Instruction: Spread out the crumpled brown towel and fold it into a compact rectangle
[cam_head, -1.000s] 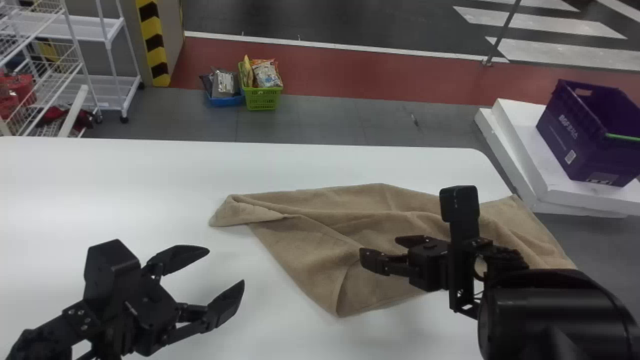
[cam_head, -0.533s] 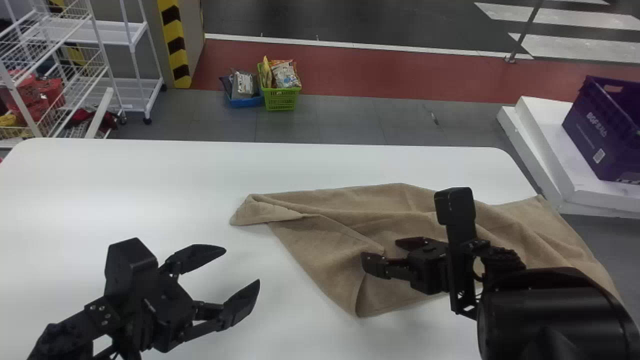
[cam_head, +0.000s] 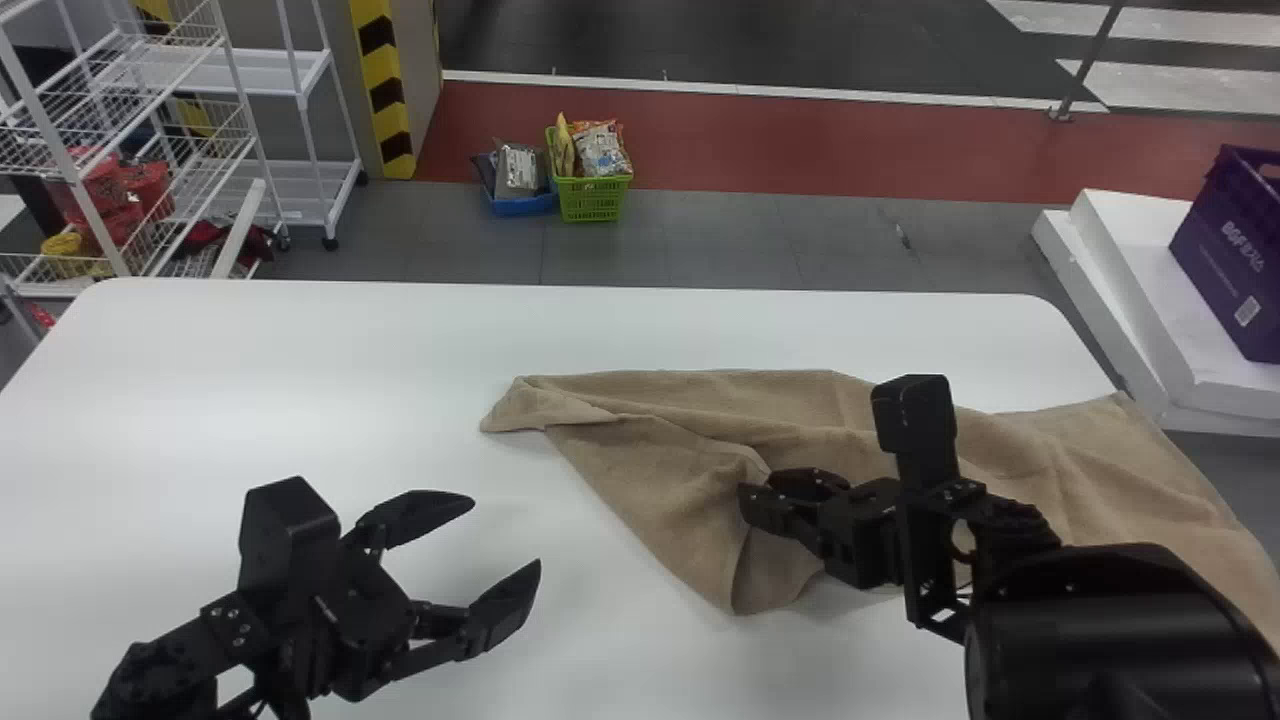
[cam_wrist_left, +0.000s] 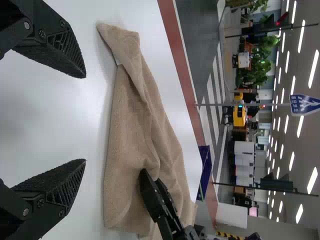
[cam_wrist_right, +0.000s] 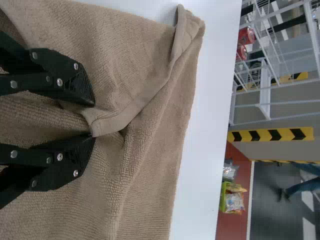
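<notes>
Gripping a Gathered Towel to Get Its Layers Apart

The white worktop (cam_head: 250, 380) gives me a broad, flat surface, with bare space on my left that I judge useful for spreading. Across its right part lies the brown towel (cam_head: 1080, 460), reaching the right edge, partly spread but rumpled, its layers overlapping; no compact rectangle is formed.

My right tool (cam_wrist_right: 93, 120) is closed on a bunched fold of it, low over the cloth, probably because a firm pinch there lets me draw the doubled layer out. My left tool (cam_head: 507, 530) is wide open and holds nothing, left of the towel, well placed to take a second hold.

Smaller still, the folded corner (cam_head: 535, 408) at the far left needs turning out, and the hemmed strip (cam_wrist_right: 112, 122) at my right fingertips could slip if I pull hard.
</notes>
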